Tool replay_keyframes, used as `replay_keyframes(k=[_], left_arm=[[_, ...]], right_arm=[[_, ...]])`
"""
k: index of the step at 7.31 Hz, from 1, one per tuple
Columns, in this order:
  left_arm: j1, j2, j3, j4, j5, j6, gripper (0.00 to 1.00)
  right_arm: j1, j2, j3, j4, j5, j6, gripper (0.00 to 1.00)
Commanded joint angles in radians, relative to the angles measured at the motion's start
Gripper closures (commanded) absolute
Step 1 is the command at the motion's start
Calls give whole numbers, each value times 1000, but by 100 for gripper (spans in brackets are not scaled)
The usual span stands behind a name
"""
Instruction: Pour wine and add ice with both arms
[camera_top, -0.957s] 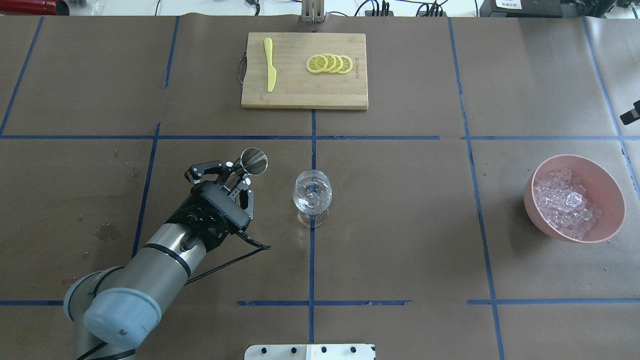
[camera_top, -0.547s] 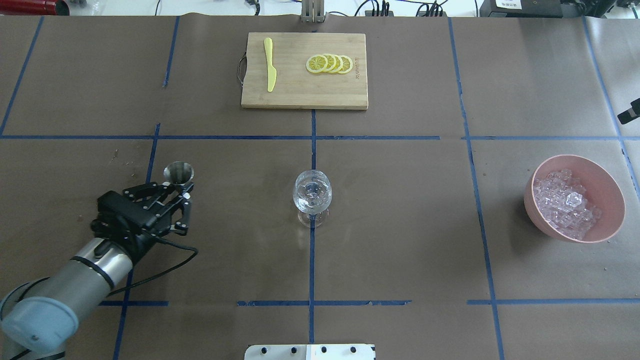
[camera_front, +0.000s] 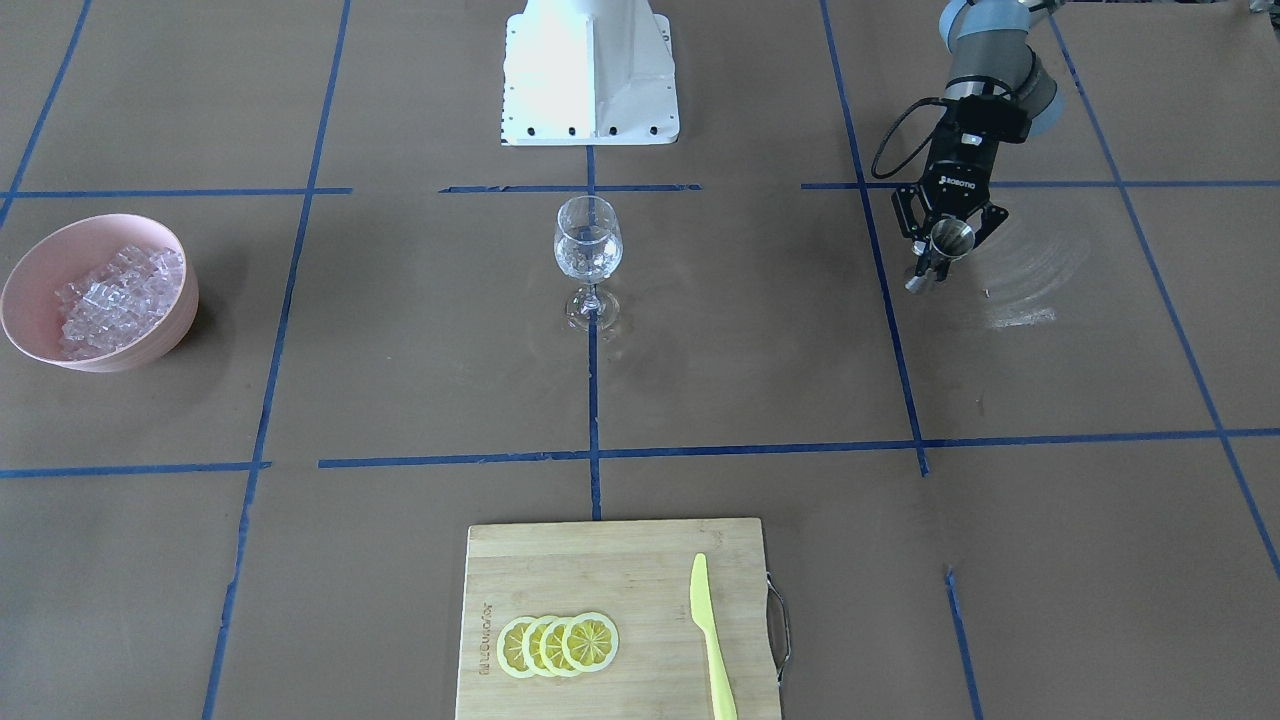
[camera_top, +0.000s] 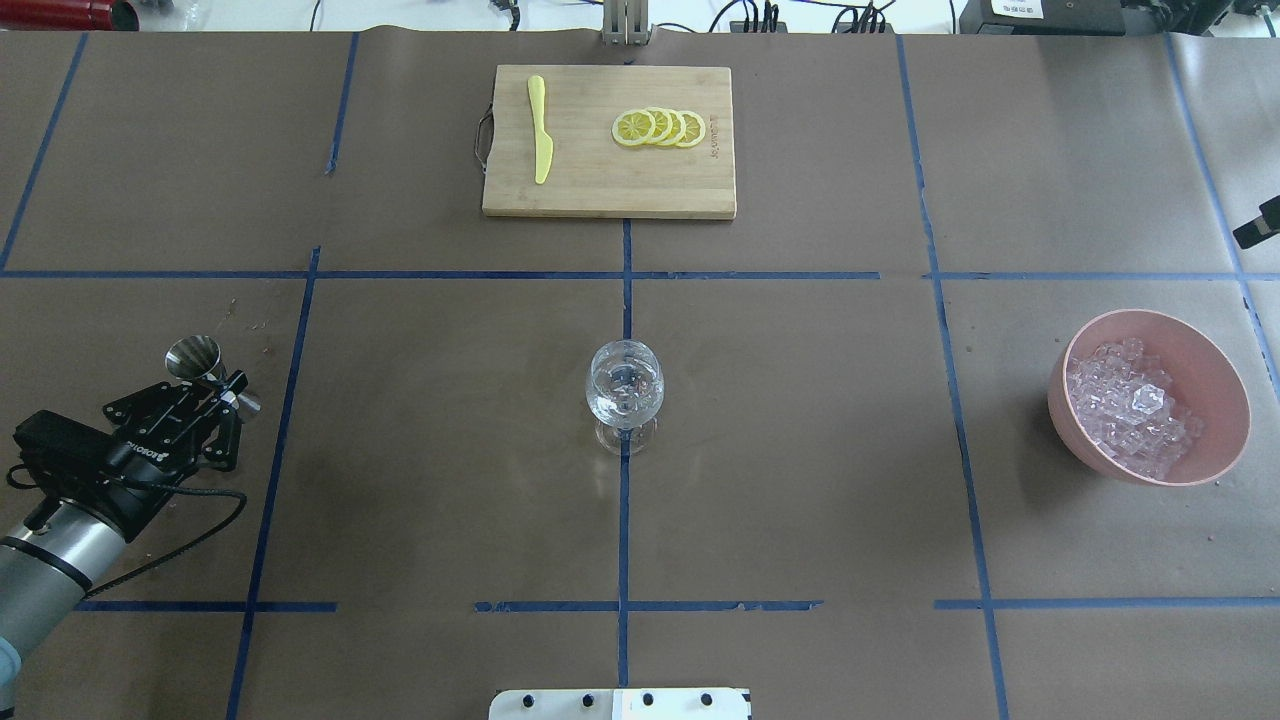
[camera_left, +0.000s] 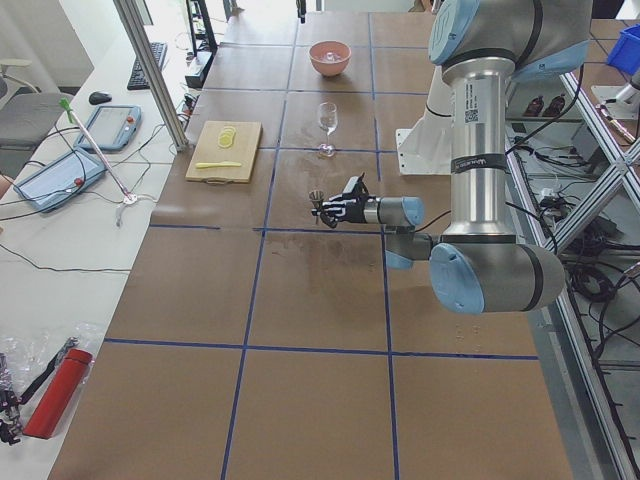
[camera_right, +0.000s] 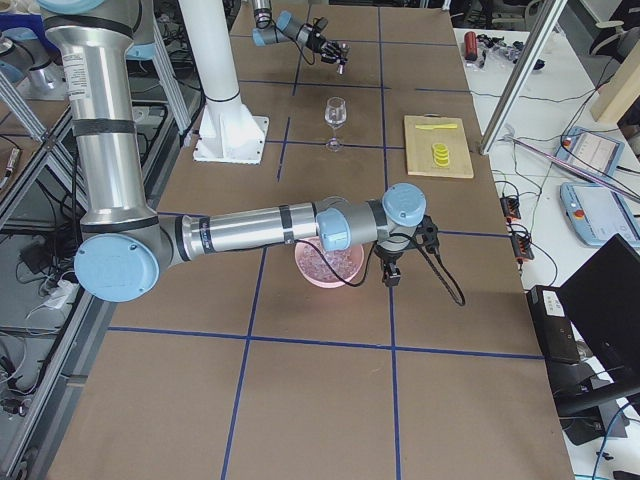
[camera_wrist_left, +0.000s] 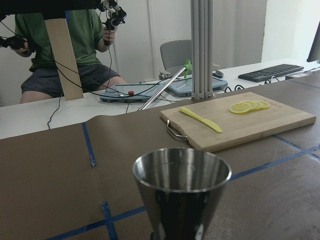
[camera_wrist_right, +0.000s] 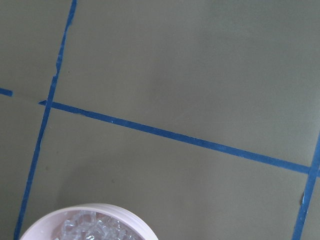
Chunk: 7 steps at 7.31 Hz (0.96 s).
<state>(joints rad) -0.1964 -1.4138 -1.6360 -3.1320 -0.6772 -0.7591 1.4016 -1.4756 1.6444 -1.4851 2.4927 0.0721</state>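
Observation:
My left gripper (camera_top: 222, 392) is shut on a steel jigger (camera_top: 194, 357) at the table's far left, low over the surface; the gripper (camera_front: 943, 250) and jigger (camera_front: 950, 240) also show in the front view. In the left wrist view the jigger (camera_wrist_left: 181, 190) stands mouth up. The wine glass (camera_top: 625, 388) stands upright at the centre, well to the right of the jigger. Ice (camera_top: 1130, 405) fills a pink bowl (camera_top: 1058, 395) at the right. My right gripper (camera_right: 391, 276) hangs beside the bowl (camera_right: 322, 270); I cannot tell if it is open. Its wrist view shows the bowl's rim (camera_wrist_right: 90, 209).
A wooden cutting board (camera_top: 600, 190) at the far middle holds a yellow knife (camera_top: 540, 130) and lemon slices (camera_top: 660, 128). The white base block (camera_top: 620, 703) sits at the near edge. Blue tape lines cross the brown table cover.
My left arm has swung left, carrying the jigger from beside the wine glass to the table's far left. The glass, bowl and board have not moved.

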Motion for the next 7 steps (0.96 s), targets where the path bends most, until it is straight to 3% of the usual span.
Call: replay_keyframes(k=[1, 3, 7], left_arm=[[0, 9, 61, -14, 1, -99, 100], [5, 19, 71, -8, -36, -190, 100], [8, 24, 100, -16, -7, -253, 100]], right_arm=[[-1, 0, -3, -1, 0, 0, 0], [-1, -2, -3, -1, 0, 0, 0], [-1, -2, 0, -1, 0, 0, 0]])
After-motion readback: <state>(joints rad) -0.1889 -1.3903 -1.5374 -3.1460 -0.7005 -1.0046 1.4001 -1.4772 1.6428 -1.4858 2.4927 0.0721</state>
